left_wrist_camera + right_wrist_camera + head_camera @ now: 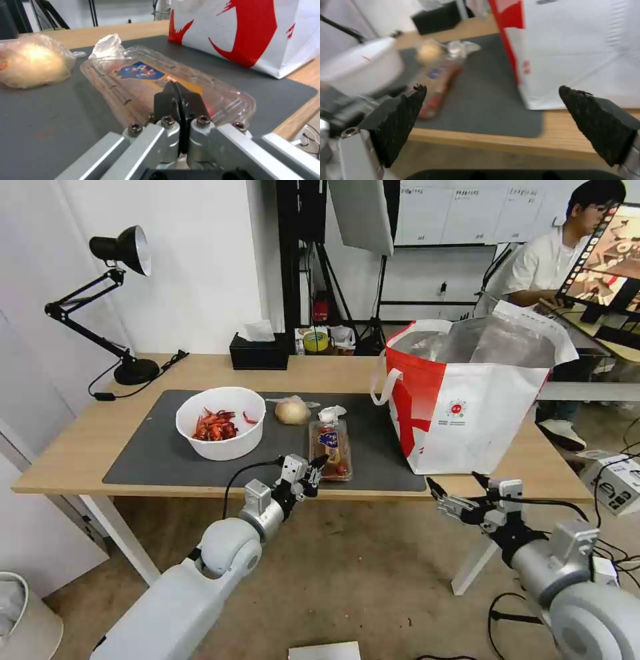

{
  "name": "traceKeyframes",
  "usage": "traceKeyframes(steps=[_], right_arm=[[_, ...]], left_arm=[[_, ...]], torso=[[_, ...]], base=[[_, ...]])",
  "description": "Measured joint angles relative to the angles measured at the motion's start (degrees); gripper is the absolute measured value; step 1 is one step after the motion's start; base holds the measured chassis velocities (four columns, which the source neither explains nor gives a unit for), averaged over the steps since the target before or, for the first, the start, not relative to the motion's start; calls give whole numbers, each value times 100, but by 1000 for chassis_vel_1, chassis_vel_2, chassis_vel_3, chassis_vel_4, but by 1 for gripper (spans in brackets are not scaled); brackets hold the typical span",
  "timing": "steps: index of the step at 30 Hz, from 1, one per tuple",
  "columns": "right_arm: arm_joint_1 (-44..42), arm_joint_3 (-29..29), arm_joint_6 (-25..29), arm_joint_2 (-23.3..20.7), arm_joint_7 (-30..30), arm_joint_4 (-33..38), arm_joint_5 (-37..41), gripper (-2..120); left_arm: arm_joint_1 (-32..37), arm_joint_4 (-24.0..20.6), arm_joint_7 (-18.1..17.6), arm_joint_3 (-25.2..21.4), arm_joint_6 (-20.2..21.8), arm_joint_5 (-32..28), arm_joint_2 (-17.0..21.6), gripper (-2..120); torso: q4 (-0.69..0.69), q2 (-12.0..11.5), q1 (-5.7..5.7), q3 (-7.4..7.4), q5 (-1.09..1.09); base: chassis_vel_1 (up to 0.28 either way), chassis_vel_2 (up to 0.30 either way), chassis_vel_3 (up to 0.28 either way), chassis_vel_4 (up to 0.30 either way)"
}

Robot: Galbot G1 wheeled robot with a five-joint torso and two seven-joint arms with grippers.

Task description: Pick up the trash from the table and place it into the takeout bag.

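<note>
The trash lies in a loose row on the dark mat (167, 460) of the table (60, 460). Nearest the front edge is the clear tray (331, 449) of cherry tomatoes, lying flat with a blue label on its lid. The left gripper (315, 468) is at the tray's near end. In the left wrist view its black fingers (166, 100) are pressed flat together, with only a thin seam between them, and their tip sits over the tray lid (166, 75); whether it touches the lid I cannot tell. From the head view the fingers look closed as well, but the contact is no clearer there.

The right gripper (457, 488) hangs in front of the table edge, below the takeout bag (467, 413), with its jaws spread wide. The right wrist view shows both black pads (403, 120) far apart with nothing between them, and beyond them the table edge and the white face of the bag (580, 50).

Left of the tray stands the white bowl (220, 423), holding red crayfish shells on one side. Behind the tray are the wrapped beige ball (292, 411) and a crumpled tissue (331, 413), touching the tray's far end in the left wrist view. The bag stands upright at the table's right end, open, with its foil lining showing. Farther back sit a black tissue box (259, 352) and a desk lamp (120, 300).
</note>
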Motion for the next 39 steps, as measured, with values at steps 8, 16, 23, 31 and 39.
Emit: traceKeyframes(steps=[8, 16, 23, 31, 39], right_arm=[[875, -195, -38, -519, 231, -393, 2279, 100], [1696, -725, -47, -698, 576, -867, 3124, 100], [2879, -1732, -291, -433, 1132, -1601, 3512, 100], [3632, -2487, -473, 21, 1551, -2236, 3571, 100], [4328, -3040, -620, 517, 2021, -2865, 3503, 100]], left_arm=[[-113, 141, 17, 139, -45, -4, 44, 0], [-210, 209, 0, 241, -49, -29, 1, 0], [-227, 240, -27, 186, -49, -100, 53, 0], [-113, 233, -43, 87, -52, -141, 107, 0], [-100, 162, -53, 71, -79, -209, 165, 0]], torso=[[0, 0, 0, 0, 0], [-1, 0, 0, 0, 0], [0, -1, 1, 0, 0], [0, -1, 0, 0, -2], [0, -1, 0, 0, -1]], base=[[0, 0, 0, 0], [0, 0, 0, 0], [0, 0, 0, 0], [0, 0, 0, 0], [0, 0, 0, 0]])
